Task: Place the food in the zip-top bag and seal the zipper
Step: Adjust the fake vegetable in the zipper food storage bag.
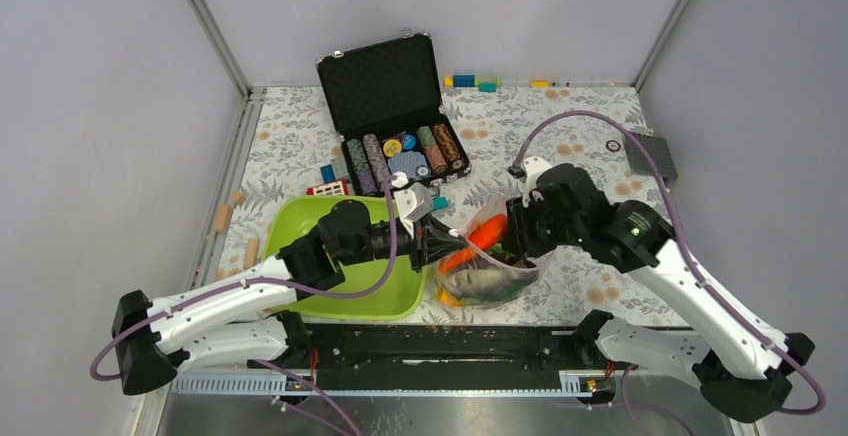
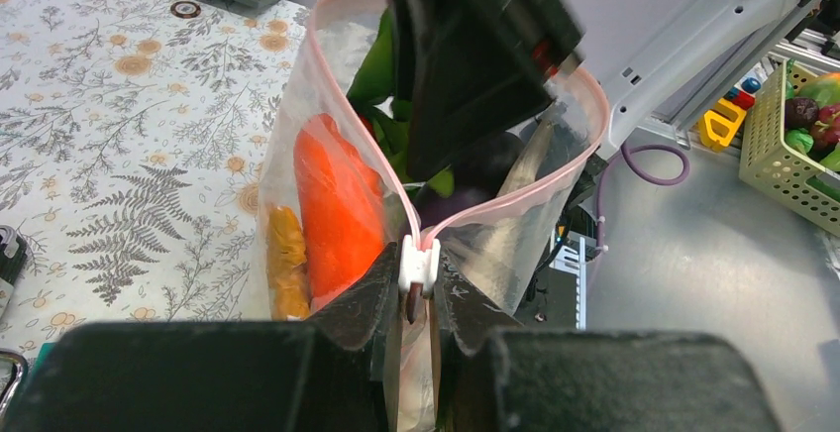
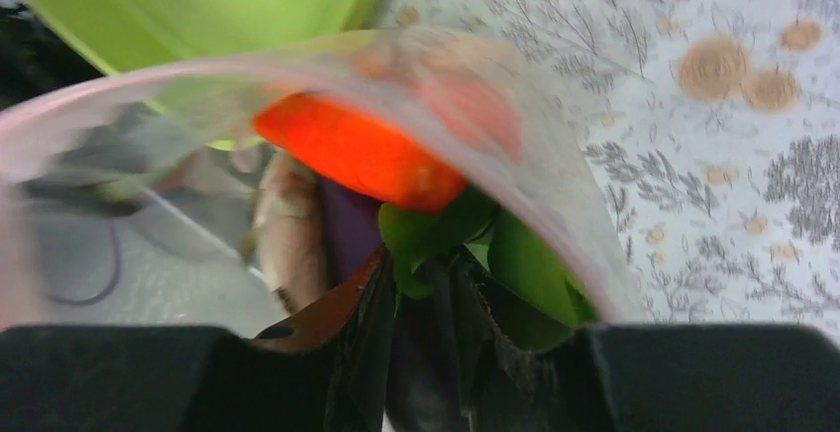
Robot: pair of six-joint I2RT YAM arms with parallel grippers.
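Beside tray (image 1: 385, 291), L gripper (image 2: 417, 298) pinches zipper (image 2: 418, 259) end, R gripper (image 3: 426, 288) is inside zip-top bag (image 3: 555, 184) mouth.

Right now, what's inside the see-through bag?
Inside the zip-top bag you can see an orange carrot, green lettuce, a purple eggplant, a grey fish and a yellowish piece. The right gripper and the pile itself cover whatever lies underneath, so more food may be hidden.
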